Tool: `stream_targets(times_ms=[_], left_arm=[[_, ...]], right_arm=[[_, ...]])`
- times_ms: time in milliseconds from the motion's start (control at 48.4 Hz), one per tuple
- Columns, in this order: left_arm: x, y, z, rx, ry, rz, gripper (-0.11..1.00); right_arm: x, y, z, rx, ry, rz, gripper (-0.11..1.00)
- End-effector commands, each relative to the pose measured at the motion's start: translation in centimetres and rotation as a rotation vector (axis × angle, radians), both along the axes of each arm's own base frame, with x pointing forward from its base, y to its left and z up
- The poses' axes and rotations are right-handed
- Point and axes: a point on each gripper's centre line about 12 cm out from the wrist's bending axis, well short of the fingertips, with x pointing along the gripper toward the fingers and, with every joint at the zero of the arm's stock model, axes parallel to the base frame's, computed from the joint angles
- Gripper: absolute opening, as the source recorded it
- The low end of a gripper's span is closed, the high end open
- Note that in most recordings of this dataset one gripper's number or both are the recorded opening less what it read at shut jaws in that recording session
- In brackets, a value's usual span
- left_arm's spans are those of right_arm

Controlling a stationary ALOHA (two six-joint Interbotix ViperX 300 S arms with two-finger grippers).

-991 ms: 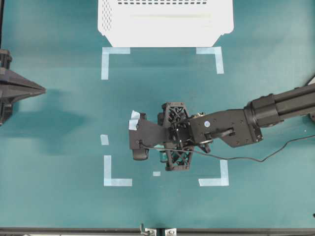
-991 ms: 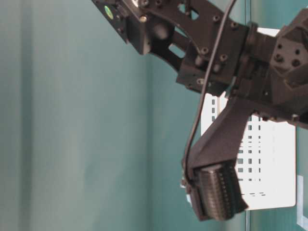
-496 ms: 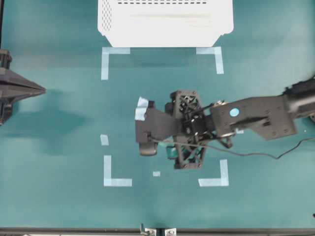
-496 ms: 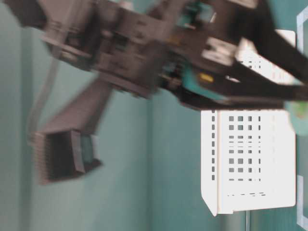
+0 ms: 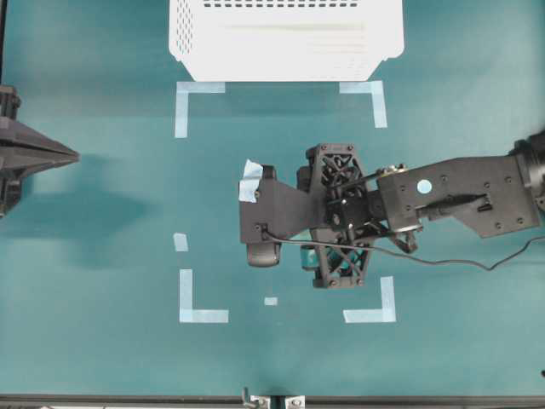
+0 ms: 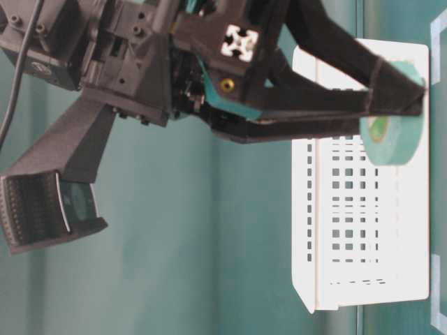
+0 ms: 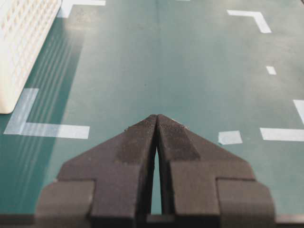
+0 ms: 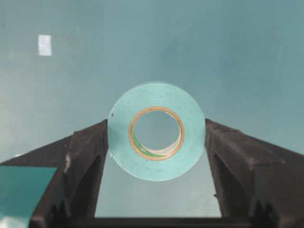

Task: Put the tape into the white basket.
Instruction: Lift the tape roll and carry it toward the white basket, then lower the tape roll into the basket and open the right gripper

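The tape point(image 8: 156, 156), a light-teal roll with a tan core, is pinched across its outer rim between the two fingers of my right gripper point(image 8: 156, 127). In the table-level view the tape point(image 6: 394, 143) hangs in the air at the fingertips of that gripper point(image 6: 394, 115), in front of the white basket point(image 6: 363, 244). From overhead, the right gripper point(image 5: 334, 217) hovers mid-table and hides the roll; the white basket point(image 5: 183, 43) stands at the far edge. My left gripper point(image 7: 156, 118) is shut and empty, parked at the left edge point(image 5: 75, 155).
Pale-blue corner marks point(image 5: 203, 313) point(image 5: 375, 102) frame a square on the teal table. A small strip point(image 5: 180, 242) lies left of the right arm. A black cable point(image 5: 443, 264) trails from the right wrist. The basket's wall point(image 7: 23, 42) shows beside the left gripper.
The right gripper has risen off the table with the tape in it and shifted right and slightly toward the basket. The left arm has not moved.
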Motion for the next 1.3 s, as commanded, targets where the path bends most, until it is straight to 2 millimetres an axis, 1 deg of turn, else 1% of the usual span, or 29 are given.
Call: stream_targets(times_ms=[0,83,165,372,537,661,826,970,1074,1280], left_arm=[[0.2,0.0,0.6,0.005,-0.012,-0.001,-0.11],[0.2,0.0,0.6,0.005,-0.012,-0.001,-0.11],[0.2,0.0,0.6,0.005,-0.012,-0.001,-0.11],[0.2,0.0,0.6,0.005,-0.012,-0.001,-0.11],[0.2,0.0,0.6,0.005,-0.012,-0.001,-0.11],[0.2,0.0,0.6,0.005,-0.012,-0.001,-0.11],[0.2,0.0,0.7,0.005,-0.014,-0.001,-0.11],[0.2,0.0,0.6,0.005,-0.011,-0.001,-0.11],[0.2,0.0,0.6,0.005,-0.012,-0.001,-0.11],[0.2,0.0,0.6,0.005,-0.012,-0.001,-0.11]], right_arm=[[0.2,-1.1,2.5,-0.022,-0.069,-0.009,0.68],[0.1,-2.5,2.8,-0.056,-0.075,-0.025,0.68],[-0.1,-4.5,3.2,-0.089,-0.073,-0.058,0.68],[-1.0,-10.0,5.1,-0.137,-0.083,-0.170,0.68],[-1.5,-13.2,5.7,-0.163,-0.089,-0.202,0.68],[-1.7,-15.4,5.7,-0.186,-0.086,-0.210,0.68],[-2.2,-18.9,5.8,-0.204,-0.102,-0.263,0.68],[-2.7,-21.5,5.9,-0.218,-0.124,-0.310,0.68],[-3.0,-23.1,5.9,-0.227,-0.135,-0.338,0.68],[-3.6,-26.2,5.3,-0.237,-0.143,-0.400,0.68]])
